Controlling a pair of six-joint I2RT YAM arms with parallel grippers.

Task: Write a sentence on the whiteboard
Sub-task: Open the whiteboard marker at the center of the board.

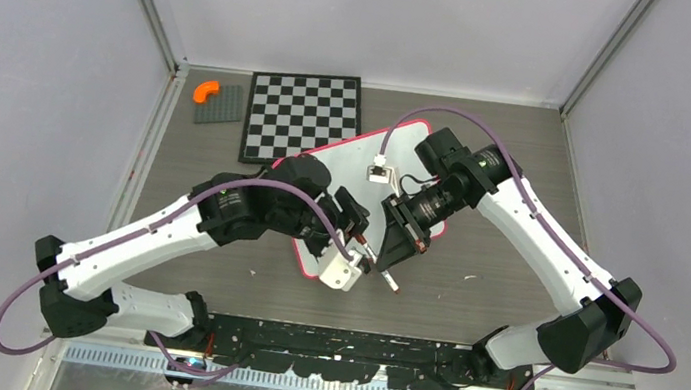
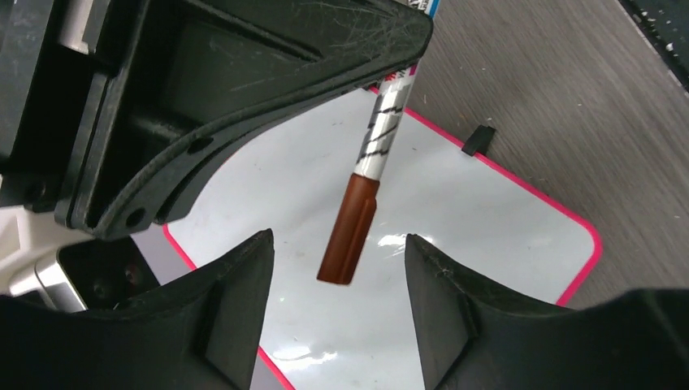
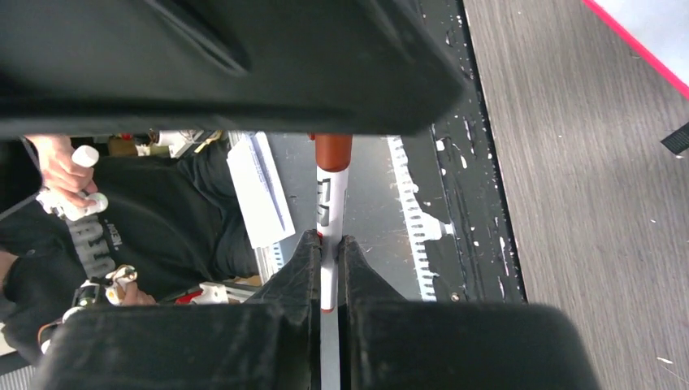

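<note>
The whiteboard (image 1: 351, 160) lies flat in the middle of the table, white with a pink rim, mostly under both arms. No sentence shows on the part of it in view (image 2: 455, 211). My right gripper (image 3: 329, 240) is shut on the white barrel of a marker (image 3: 331, 195), whose brown cap (image 2: 349, 231) points at the left gripper. My left gripper (image 2: 338, 237) is open high above the board, its fingers on either side of the cap and not touching it. In the top view the two grippers (image 1: 369, 257) (image 1: 401, 253) meet over the board's near corner.
A black-and-white checkered board (image 1: 303, 117) lies behind the whiteboard. A grey plate (image 1: 220, 106) with an orange piece (image 1: 205, 91) sits at the back left. A black clip foot (image 2: 481, 138) sticks out from the whiteboard's rim. A person sits beyond the table's near edge (image 3: 97, 236).
</note>
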